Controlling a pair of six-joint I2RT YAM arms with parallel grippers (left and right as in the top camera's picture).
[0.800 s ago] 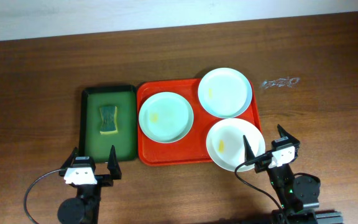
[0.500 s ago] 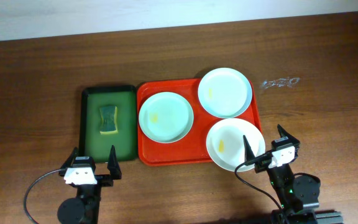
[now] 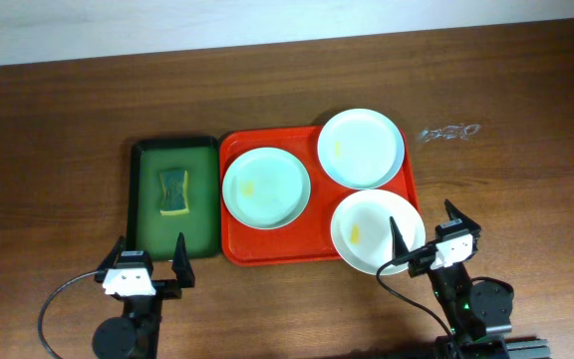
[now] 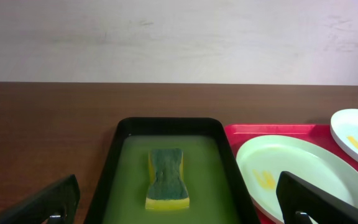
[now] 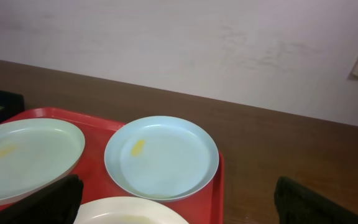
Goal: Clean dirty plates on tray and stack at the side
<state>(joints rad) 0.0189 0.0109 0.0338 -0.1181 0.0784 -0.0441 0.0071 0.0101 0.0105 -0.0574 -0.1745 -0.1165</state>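
Note:
Three dirty plates lie on the red tray point(image 3: 237, 249), each with a small yellow smear: a pale-mint one point(image 3: 266, 186) at the left, a pale one point(image 3: 361, 147) at the back right, and a white one point(image 3: 375, 230) at the front right overhanging the tray's edge. My left gripper point(image 3: 149, 263) stands open near the table's front, in front of the green tray. Open too, my right gripper point(image 3: 427, 231) hovers at the front-right plate's near edge. The left wrist view shows the mint plate point(image 4: 291, 177). In the right wrist view the back plate point(image 5: 161, 156) lies ahead.
A dark green tray point(image 3: 140, 214) sits left of the red tray, with a green-and-yellow sponge point(image 3: 174, 191) lying in it, also seen as the sponge point(image 4: 167, 178). A shiny scuff point(image 3: 448, 132) marks the wood at the right. A pale wall bounds the table's far edge.

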